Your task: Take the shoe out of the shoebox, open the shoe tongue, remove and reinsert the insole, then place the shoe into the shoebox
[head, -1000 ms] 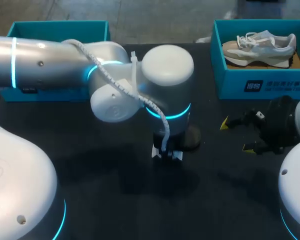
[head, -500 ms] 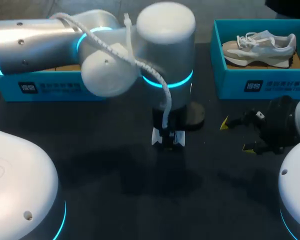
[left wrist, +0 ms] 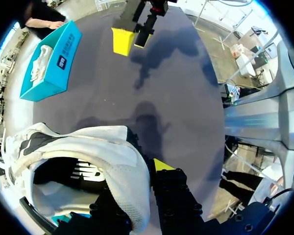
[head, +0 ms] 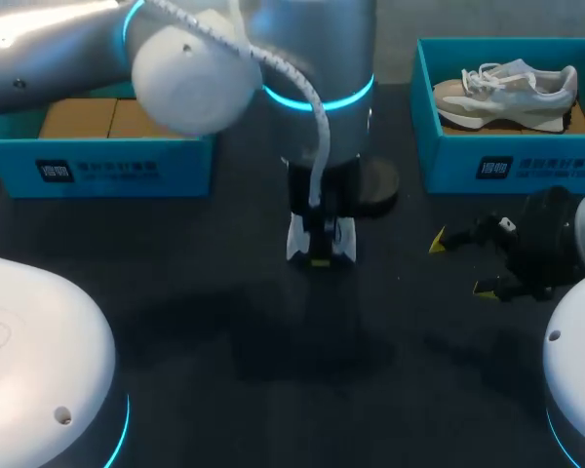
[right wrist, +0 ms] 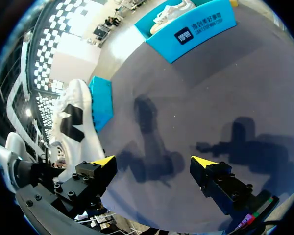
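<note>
A white shoe (head: 320,241) with a black logo hangs over the middle of the table, sole down, with my left gripper (head: 318,210) shut on its heel collar. In the left wrist view the shoe (left wrist: 78,166) fills the space beside my gripper (left wrist: 143,182), whose fingers pinch the collar wall. The blue shoebox (head: 97,156) at the back left shows only its bare cardboard floor. My right gripper (head: 463,265) hovers low at the right, open and holding nothing. From the right wrist, the shoe (right wrist: 72,122) dangles ahead of the open gripper (right wrist: 153,161).
A second blue shoebox (head: 512,161) at the back right holds a grey-and-white sneaker (head: 512,90). My left arm's big wrist (head: 312,58) hangs over the back middle of the table. The dark tabletop (head: 302,370) stretches in front of both grippers.
My left arm has risen almost straight up with the shoe, uncovering the left shoebox. The right arm has kept still.
</note>
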